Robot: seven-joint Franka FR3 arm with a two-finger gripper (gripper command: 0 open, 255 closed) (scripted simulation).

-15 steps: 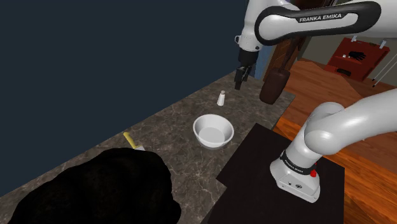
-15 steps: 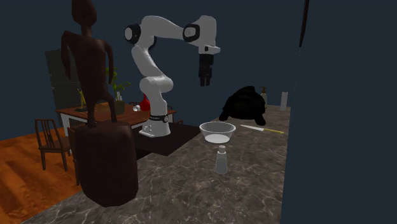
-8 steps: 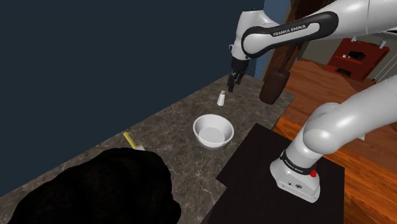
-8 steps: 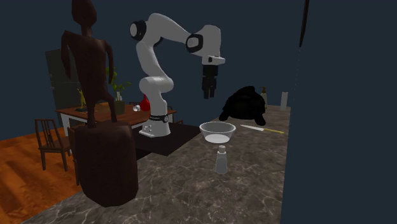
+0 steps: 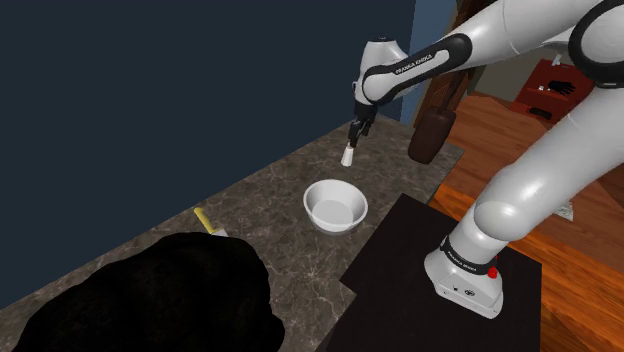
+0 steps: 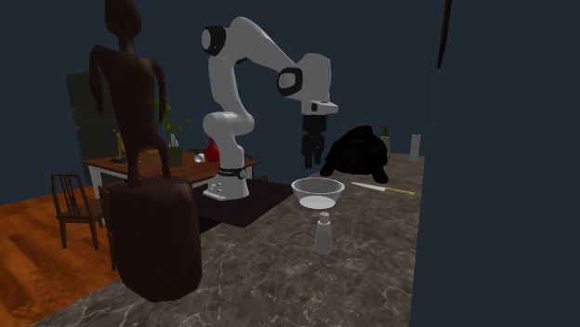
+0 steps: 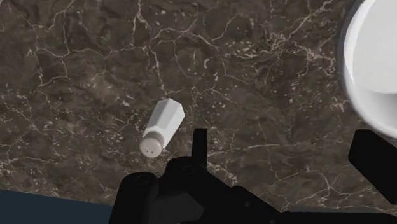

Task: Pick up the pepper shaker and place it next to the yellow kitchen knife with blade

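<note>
The pepper shaker (image 5: 348, 155) is placed upright on a dark marbled countertop (image 5: 260, 190), near a white bowl (image 5: 335, 206), beside a dark blue wall (image 5: 150, 80). The fingers (image 7: 199, 143) of the gripper (image 5: 354, 134) are held apart above it; the shaker is seen just outside them, not touched.

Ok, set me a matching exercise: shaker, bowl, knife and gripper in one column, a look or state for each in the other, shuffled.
Things:
1. shaker
2. bowl
3. knife
4. gripper

Looks and states:
A. open, in the air
B. yellow handle, lying flat
C. small, standing upright
D. wide, round, empty

Pairs: 1-C, 2-D, 3-B, 4-A
</note>
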